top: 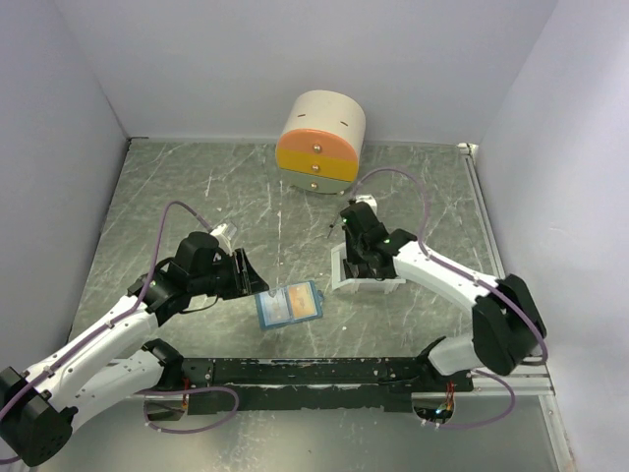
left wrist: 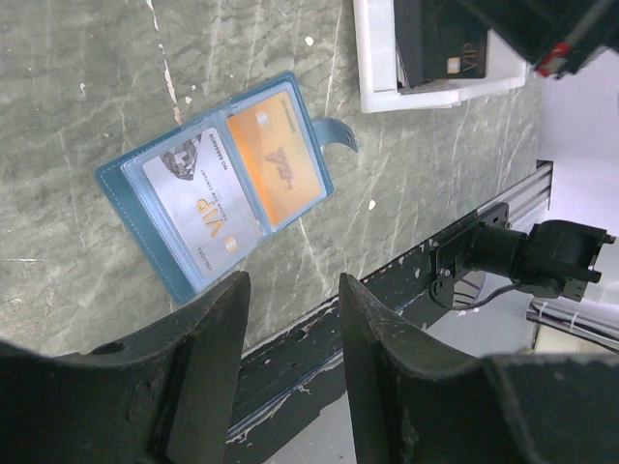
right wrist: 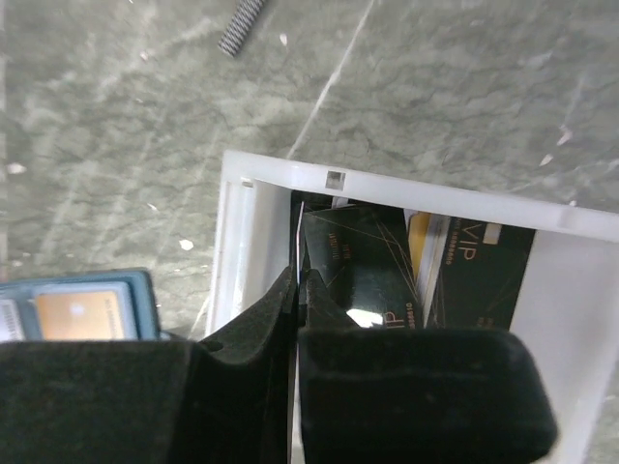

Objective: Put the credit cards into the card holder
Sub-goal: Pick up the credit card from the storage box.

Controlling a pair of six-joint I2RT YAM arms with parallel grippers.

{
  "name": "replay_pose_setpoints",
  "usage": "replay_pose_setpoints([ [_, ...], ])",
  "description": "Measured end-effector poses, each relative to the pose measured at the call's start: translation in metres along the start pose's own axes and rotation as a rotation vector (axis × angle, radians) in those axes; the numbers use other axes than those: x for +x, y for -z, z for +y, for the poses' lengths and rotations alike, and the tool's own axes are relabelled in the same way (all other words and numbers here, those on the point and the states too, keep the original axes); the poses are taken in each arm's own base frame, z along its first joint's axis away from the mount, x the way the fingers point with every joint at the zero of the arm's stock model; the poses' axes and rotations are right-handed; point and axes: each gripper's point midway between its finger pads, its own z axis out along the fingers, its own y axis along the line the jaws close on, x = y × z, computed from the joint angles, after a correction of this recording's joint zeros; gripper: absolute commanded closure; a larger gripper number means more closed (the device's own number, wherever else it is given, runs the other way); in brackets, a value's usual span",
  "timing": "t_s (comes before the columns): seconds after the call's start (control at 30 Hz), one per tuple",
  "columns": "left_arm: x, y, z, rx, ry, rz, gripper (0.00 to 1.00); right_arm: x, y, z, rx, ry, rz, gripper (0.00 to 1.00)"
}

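Walls [top: 295,59] of plain pale white close in a grey-green marbled surface [top: 197,197] on its left, far and right sides. A black rail [top: 314,372] runs along the near edge, where the left arm [top: 108,334] and the right arm [top: 452,280] are bolted.

One round cream drawer box [top: 320,143], with an orange and a yellow front, stands at the far middle. One shallow white tray [right wrist: 435,193] sits right of centre. One light-blue card holder [top: 288,305] lies open and flat toward the near edge, just left of the tray and apart from it, its small tab on the tray side.

The left end effector [left wrist: 290,290] hovers just left of the card holder, fingers spread and clear of it. The right end effector [right wrist: 298,285] reaches down into the left end of the tray, fingers pressed together. A thin pale edge shows at their tips; whether it is a card cannot be told.

Two cards sit in the holder's clear pockets: a whitish card [left wrist: 208,208] printed VIP, and an orange card [left wrist: 280,164] in the half by the tab. At least two dark cards [right wrist: 363,271] with gold lettering overlap in the tray, with a gold-orange strip showing between them. One small dark spring-like piece [right wrist: 242,24] lies on the surface just beyond the tray's far side.
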Motion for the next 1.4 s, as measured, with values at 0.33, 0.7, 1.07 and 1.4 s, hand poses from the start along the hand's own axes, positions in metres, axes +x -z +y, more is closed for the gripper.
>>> replay_pose_setpoints([
  [0.33, 0.0, 0.006, -0.019, 0.088, 0.014, 0.007, 0.48, -0.046, 0.059, 0.014, -0.136, -0.046, -0.16, 1.0],
  [0.7, -0.013, 0.027, -0.057, 0.256, 0.078, -0.053, 0.46, -0.041, 0.101, 0.079, -0.578, -0.206, -0.178, 1.0],
  [1.07, -0.005, 0.015, -0.072, 0.396, 0.19, -0.009, 0.48, -0.021, 0.136, 0.133, -0.954, -0.394, -0.112, 1.0],
  [1.4, -0.011, 0.009, -0.083, 0.456, 0.22, -0.004, 0.75, -0.013, 0.152, 0.165, -1.115, -0.452, -0.05, 1.0],
])
